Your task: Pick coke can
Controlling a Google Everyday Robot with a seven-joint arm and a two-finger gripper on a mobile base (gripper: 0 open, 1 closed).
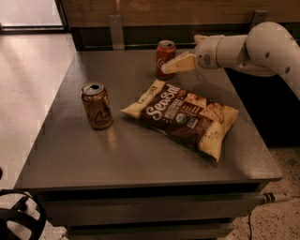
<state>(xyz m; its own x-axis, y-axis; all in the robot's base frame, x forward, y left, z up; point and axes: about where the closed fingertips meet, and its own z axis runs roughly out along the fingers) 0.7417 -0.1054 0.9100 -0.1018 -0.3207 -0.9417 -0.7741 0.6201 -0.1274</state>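
The coke can [165,57], red with white script and a silver top, stands upright at the far middle of the grey table [117,154]. My gripper [174,64] comes in from the right on a white arm [262,47]. It is open and holds nothing. Its near cream finger [182,63] points left, with its tip in front of the can's lower left side. The far finger is mostly hidden behind the wrist. I cannot tell whether the finger touches the can.
A gold-brown can [96,105] stands upright at the left middle of the table. A brown snack bag [183,114] lies flat just in front of the coke can. A wooden wall [140,9] runs behind the table's far edge.
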